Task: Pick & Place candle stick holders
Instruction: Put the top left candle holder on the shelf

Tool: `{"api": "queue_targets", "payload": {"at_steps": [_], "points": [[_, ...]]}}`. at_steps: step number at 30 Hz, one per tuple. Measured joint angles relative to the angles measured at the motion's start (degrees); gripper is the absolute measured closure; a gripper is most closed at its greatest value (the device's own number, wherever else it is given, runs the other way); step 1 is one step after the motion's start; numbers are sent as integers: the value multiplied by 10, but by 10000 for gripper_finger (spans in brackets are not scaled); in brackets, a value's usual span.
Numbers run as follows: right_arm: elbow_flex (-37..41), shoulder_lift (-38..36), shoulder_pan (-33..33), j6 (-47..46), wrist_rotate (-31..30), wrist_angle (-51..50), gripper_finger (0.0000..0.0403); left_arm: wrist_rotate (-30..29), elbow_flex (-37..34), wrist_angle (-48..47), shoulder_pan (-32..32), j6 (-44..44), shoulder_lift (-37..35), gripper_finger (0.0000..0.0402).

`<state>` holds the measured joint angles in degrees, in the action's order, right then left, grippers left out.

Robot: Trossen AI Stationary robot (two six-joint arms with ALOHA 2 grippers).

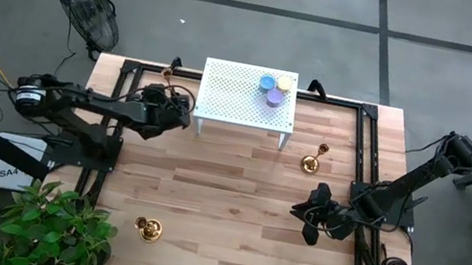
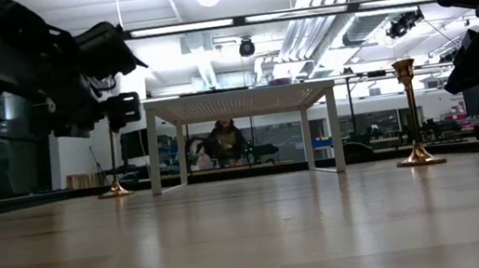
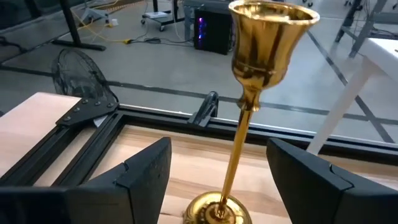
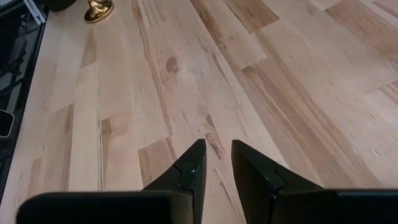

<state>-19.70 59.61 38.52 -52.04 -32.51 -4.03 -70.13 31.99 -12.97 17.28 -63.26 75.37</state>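
Left tool (image 3: 219,163): fingers (image 3: 140,171) apart, clamped on nothing. A gold candle holder (image 3: 249,93) stands upright in front of them. Its thin stem rises in line with the gap between the two fingers and touches neither. Whether its base sits between the tips or just beyond them cannot be told. From above, this holder (image 1: 169,72) is at the back left edge of the counter (image 1: 226,189), with the left tool (image 1: 178,109) just beside it.

Second holder (image 1: 148,227): upright near the front left, well apart from both tools.

White rack (image 1: 233,93): back centre. It carries three small candles (image 1: 275,89) and no holder.

Third holder (image 1: 311,162): upright, right of the rack, on bare wood.

Right tool (image 1: 310,220): low over the counter at right, near the third holder but pointed away from it. Its fingers (image 4: 193,165) show only a narrow gap and grip nothing.

Assessment: nothing is placed yet. All three holders stand on the counter and none is lifted. The first pick appears to be at the approach stage. The left tool has yet to close on the stem, and the other two holders remain to be handled
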Motion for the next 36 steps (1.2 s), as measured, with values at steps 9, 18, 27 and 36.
{"api": "queue_targets", "payload": {"at_steps": [9,18,27,36], "points": [[0,0,0,0,-1,0,332,3,0,18,30,7,0,173],[0,0,0,0,-1,0,332,32,0,76,50,61,0,256],[0,0,0,0,0,0,332,25,0,76,50,61,0,312],[0,0,0,0,1,0,332,31,0,72,48,77,0,390]]}}
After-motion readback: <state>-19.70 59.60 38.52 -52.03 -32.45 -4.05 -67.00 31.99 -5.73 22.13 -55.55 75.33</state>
